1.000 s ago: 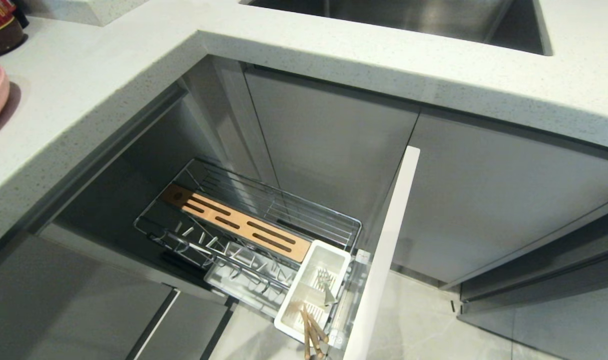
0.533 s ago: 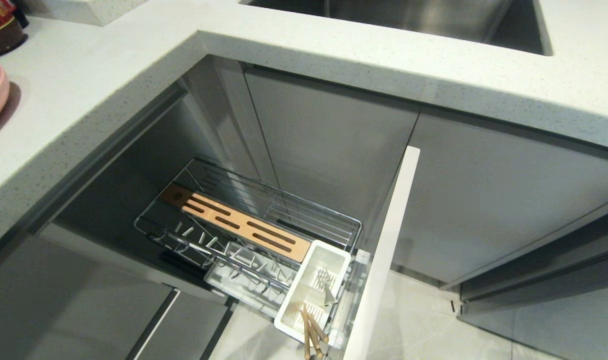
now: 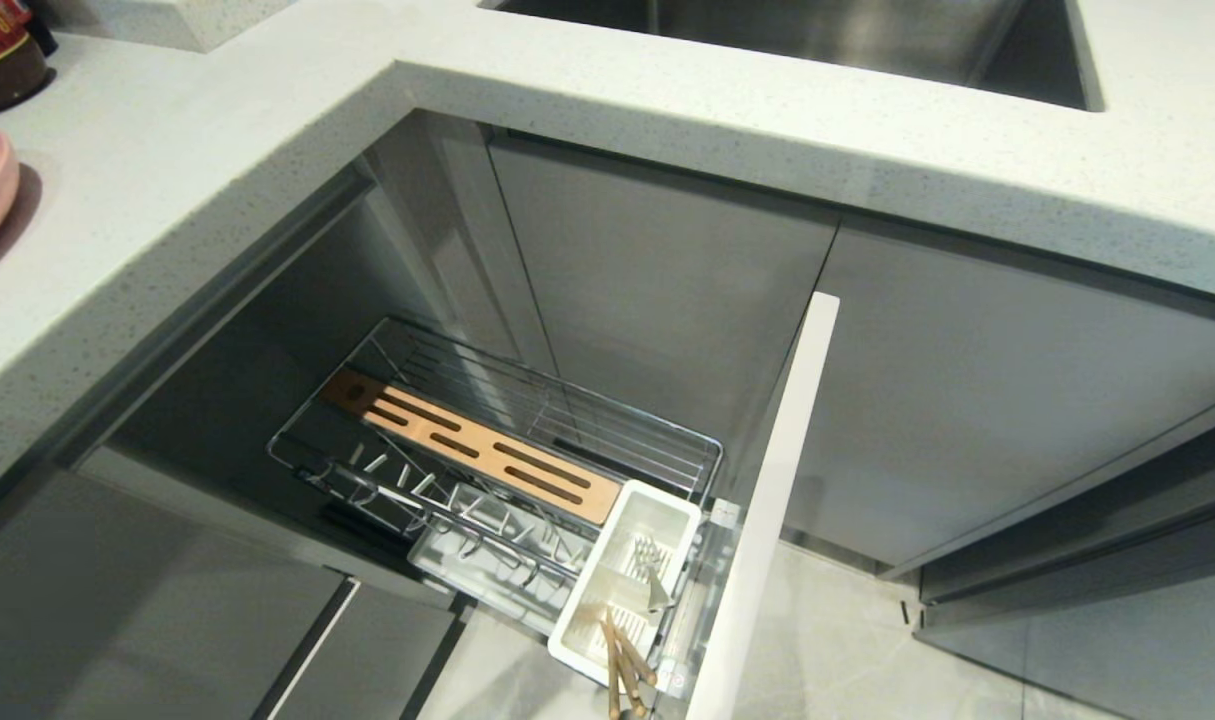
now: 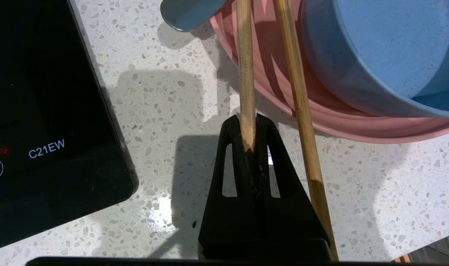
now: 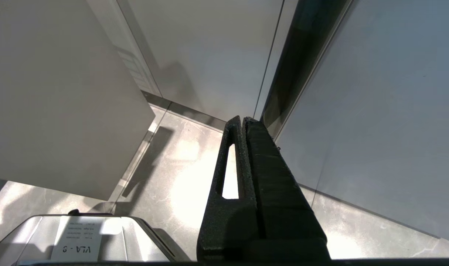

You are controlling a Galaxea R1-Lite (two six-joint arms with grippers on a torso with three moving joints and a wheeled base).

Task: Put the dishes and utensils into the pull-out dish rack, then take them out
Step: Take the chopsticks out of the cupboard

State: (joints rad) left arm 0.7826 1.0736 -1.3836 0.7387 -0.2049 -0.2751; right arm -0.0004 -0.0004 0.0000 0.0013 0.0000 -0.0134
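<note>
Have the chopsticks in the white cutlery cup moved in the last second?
No. In the head view the chopsticks sit in the same near corner of the white cutlery cup, unchanged against the wooden strip.

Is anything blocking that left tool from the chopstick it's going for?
Nothing visible does. The left tool is shut, still empty, at the end of one chopstick above the counter. The second chopstick lies just beside it, and both run over the pink plate rim.
</note>
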